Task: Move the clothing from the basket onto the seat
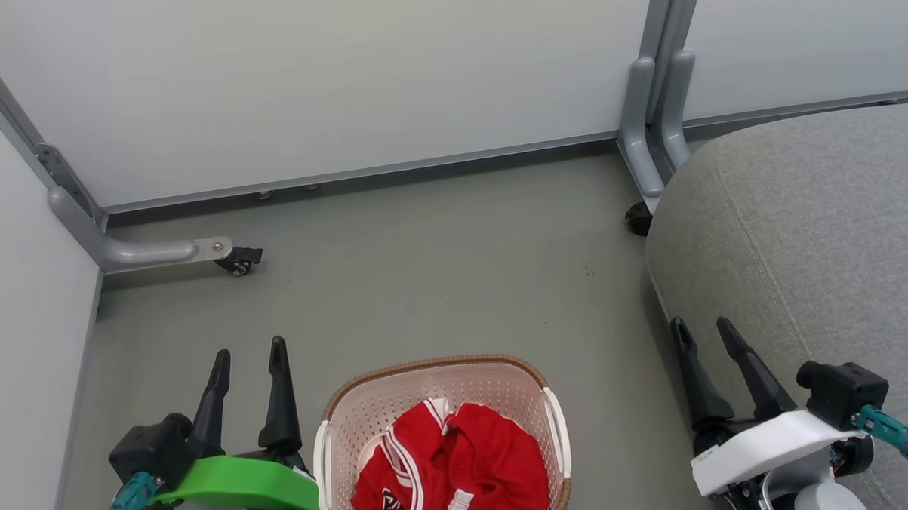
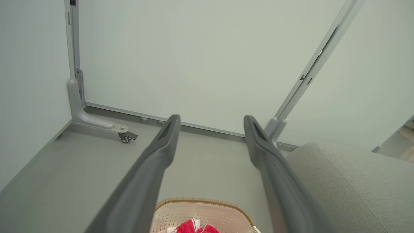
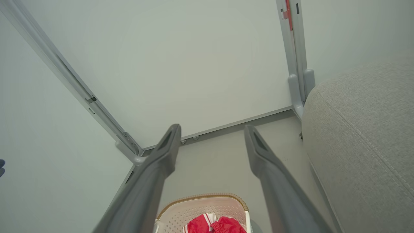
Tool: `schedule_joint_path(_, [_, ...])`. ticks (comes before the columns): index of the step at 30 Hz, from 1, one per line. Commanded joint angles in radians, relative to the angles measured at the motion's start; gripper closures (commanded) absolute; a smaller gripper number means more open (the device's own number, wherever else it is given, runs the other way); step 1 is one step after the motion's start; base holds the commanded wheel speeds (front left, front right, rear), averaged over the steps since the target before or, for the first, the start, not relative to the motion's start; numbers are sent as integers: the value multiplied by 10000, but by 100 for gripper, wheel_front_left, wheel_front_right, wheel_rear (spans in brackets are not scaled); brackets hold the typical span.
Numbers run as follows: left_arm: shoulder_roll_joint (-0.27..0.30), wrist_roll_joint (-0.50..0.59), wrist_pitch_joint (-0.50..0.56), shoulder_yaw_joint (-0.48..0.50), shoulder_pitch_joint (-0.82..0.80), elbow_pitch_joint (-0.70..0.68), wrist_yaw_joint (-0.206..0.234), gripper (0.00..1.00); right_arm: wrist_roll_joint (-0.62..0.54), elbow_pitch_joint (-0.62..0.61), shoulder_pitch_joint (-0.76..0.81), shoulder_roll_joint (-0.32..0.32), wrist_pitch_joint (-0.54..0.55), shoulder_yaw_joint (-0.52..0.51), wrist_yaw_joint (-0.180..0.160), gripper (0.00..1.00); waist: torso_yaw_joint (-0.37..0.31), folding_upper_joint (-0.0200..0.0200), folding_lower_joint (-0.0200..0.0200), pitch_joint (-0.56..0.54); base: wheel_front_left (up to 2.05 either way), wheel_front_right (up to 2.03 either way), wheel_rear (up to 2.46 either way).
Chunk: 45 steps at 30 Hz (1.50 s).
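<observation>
Fingers (image 1: 281, 397) wide apart on left gripper (image 1: 249, 347), at 7 o'clock in head view, clamped on nothing, tips toward 12. Same on right gripper (image 1: 700, 322) at 4 o'clock: spread, empty, just beside the seat (image 1: 801, 235), which fills 3 o'clock. Between both grippers, at 6 o'clock, the basket (image 1: 427, 364) on grey floor (image 1: 424, 271), untouched. Inside it, the clothing (image 1: 461, 466), bunched red with white stripes. Farther out, pale partition panels (image 1: 342, 78) across 12; small caster (image 1: 239, 260) toward 10.
</observation>
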Motion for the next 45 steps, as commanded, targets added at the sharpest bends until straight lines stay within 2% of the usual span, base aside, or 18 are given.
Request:
schedule_joint_path(1, [71, 328, -99, -21, 77, -128, -18, 0, -308, -122, 34, -58, -94, 37, 0, 0, 2, 0, 0, 0, 0, 0, 0])
schedule_joint_path(18, [77, 1976, -477, -248, 240, -266, 79, 0, -1862, -364, 25, -68, -481, 160, 0, 0, 45, 0, 0, -16, 0, 0, 0])
schedule_joint_path(45, [84, 3885, -985, -321, 632, -411, 245, 0, -3914, -545, 306, -79, -981, 347, 0, 0, 100, 0, 0, -182, 0, 0, 0])
